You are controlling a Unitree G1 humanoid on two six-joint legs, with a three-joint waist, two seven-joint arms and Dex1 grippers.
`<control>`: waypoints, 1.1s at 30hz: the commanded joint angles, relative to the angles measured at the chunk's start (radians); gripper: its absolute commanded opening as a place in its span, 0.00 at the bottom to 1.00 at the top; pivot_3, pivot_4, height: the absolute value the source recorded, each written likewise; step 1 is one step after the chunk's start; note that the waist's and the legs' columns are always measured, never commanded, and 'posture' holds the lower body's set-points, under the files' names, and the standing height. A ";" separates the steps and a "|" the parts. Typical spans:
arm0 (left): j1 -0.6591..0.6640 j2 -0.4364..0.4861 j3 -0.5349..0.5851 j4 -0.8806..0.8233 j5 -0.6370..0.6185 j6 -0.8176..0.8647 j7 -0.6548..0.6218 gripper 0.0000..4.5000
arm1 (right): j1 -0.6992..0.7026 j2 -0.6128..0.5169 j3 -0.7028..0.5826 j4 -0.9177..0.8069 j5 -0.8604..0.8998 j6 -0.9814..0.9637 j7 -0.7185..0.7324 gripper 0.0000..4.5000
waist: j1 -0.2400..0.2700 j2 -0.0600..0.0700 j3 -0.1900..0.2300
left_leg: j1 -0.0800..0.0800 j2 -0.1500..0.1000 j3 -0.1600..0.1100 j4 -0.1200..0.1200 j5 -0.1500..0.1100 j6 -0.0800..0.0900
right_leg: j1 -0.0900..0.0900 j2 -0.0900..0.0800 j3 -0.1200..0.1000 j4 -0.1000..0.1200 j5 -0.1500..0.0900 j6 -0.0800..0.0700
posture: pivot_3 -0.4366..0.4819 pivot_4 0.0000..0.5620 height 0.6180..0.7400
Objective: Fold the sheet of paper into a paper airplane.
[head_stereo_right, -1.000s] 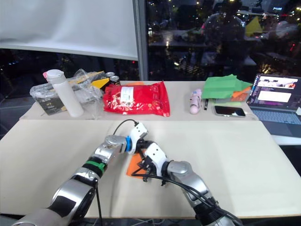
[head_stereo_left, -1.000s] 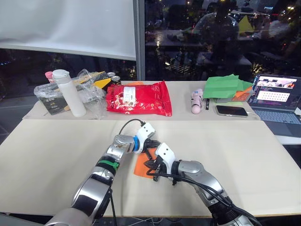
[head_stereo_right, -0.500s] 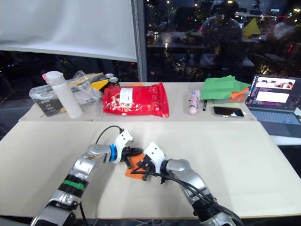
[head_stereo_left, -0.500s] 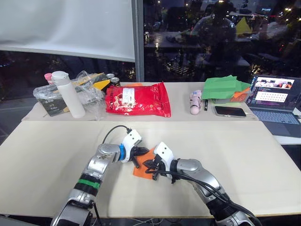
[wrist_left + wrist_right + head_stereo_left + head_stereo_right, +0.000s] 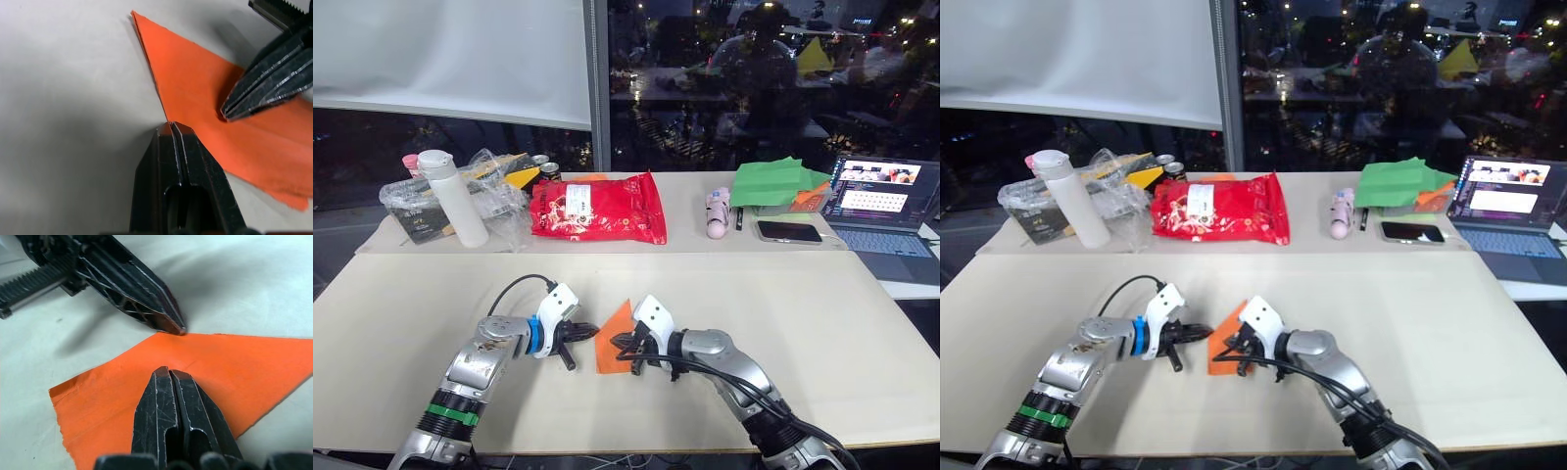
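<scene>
Evidently mid-crease: right gripper [image 5: 625, 345] closed-fingered, tips pressed down on the paper airplane [image 5: 613, 339], likely pinning the folded layers flat. Left gripper [image 5: 585, 333] also closed-fingered, tip at the orange wedge's long edge, seemingly placed to run along and sharpen the fold. Wedge flat on the near beige table [image 5: 822, 323], nose pointing away, between both grippers. Farther back: red snack bag [image 5: 598, 206], white bottle [image 5: 453, 197], crumpled clear plastic bag [image 5: 499, 186], green paper stack [image 5: 779, 182], phone [image 5: 790, 231], open laptop [image 5: 886, 206]. Beyond, dark window glass with reflections, white blind upper left.
</scene>
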 commanded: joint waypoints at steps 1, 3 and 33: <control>0.039 0.023 -0.050 0.038 0.018 0.016 -0.011 0.00 | 0.008 -0.023 0.009 0.041 -0.026 0.018 -0.001 0.00 | 0.000 0.000 0.000 | 0.000 0.000 0.000 0.000 0.000 0.000 | 0.000 0.000 0.000 0.000 0.000 0.000 | 0.48 0.27 0.79; 0.036 0.026 -0.041 0.045 0.018 0.015 -0.006 0.00 | 0.009 -0.026 0.009 0.038 -0.026 0.020 0.000 0.00 | 0.000 0.000 0.000 | 0.000 0.000 0.000 0.000 0.000 0.000 | 0.000 0.000 0.000 0.000 0.000 0.000 | 0.48 0.27 0.79; -0.399 -0.009 0.032 0.346 -0.256 0.446 -0.021 0.62 | 0.015 -0.224 -0.036 -0.291 -0.014 0.111 0.041 0.00 | 0.031 -0.006 0.011 | -0.016 -0.001 0.000 0.001 0.000 0.000 | -0.011 0.000 0.000 0.000 0.004 0.007 | 0.48 0.27 0.79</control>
